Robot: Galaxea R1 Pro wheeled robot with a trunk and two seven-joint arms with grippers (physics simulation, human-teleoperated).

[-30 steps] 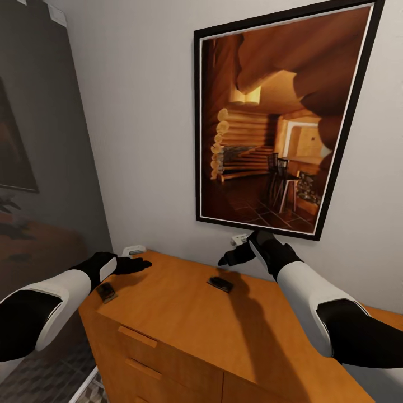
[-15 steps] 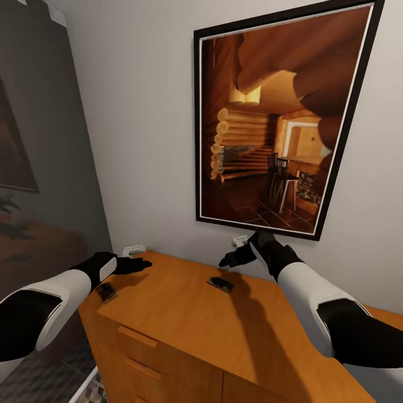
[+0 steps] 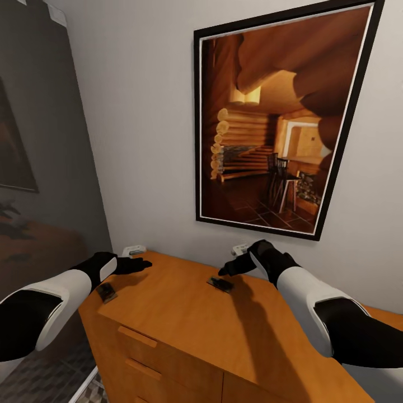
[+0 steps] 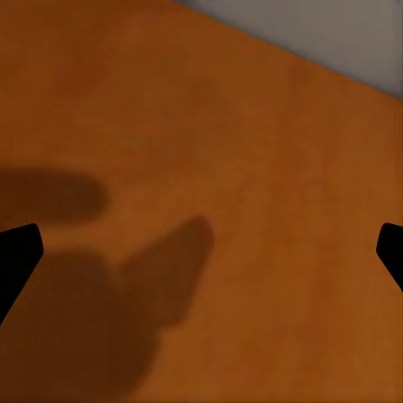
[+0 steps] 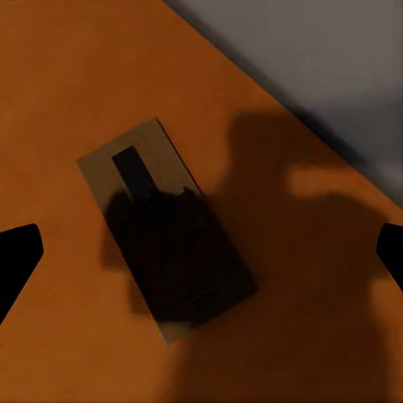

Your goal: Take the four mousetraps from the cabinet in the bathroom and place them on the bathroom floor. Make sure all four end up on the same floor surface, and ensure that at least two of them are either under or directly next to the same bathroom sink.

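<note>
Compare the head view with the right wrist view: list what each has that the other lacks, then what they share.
Head view alone: the framed picture on the wall, the left gripper, a second mousetrap near the cabinet's left edge, the drawer fronts.

Right wrist view alone: the mousetrap's dark metal parts up close, between the open jaws.

Both: that mousetrap lying flat on the orange-brown cabinet top, under the right gripper.

Soft even indoor light, dim left side, blurred arm shadows on cabinet top (image 3: 184,313), slightly soft render
</note>
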